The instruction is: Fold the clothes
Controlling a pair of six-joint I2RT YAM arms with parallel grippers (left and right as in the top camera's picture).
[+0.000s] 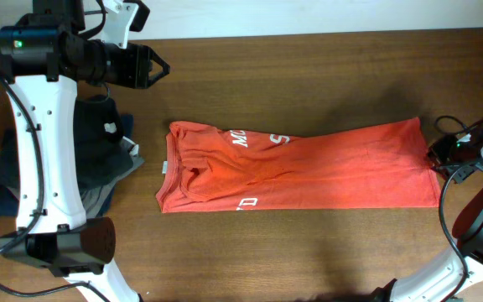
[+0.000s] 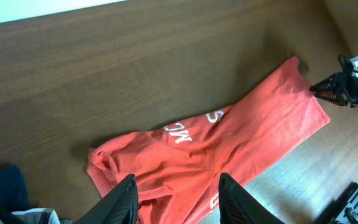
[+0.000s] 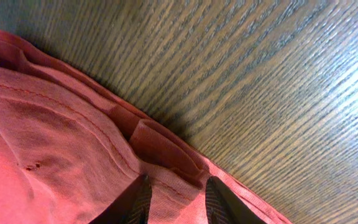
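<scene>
1. The left hand (image 1: 162, 69) hangs over bare wood in the upper left of the overhead frame. Its fingers stand moderately apart and hold nothing. In its wrist view the shirt lies below and ahead of it, not between the fingers.

2. A heap of dark garments (image 1: 99, 159) lies at the left edge, just beside the shirt's collar end but apart from it.

3. The red-orange short-sleeved cotton T-shirt (image 1: 325, 168) lies flat across the middle of the frame. Its long axis runs left to right, collar end left and hem right. Both long edges appear turned in, since the white printed lettering (image 1: 243, 140) is cut off at the folds.

4. The right hand (image 1: 436, 155) sits at the hem, at the right end of that axis, and is the nearer hand by far. Its wrist view shows two narrowly parted fingers (image 3: 140, 200) with hem cloth between them. Whether they pinch it cannot be told.

5. Judgement: the coming fold would carry the hem leftward along the long axis toward the collar.

6. The brown wood-grain bench (image 1: 309, 75) is smooth and bare above and below the shirt. This gives free travel. A pale strip borders its upper edge.
</scene>
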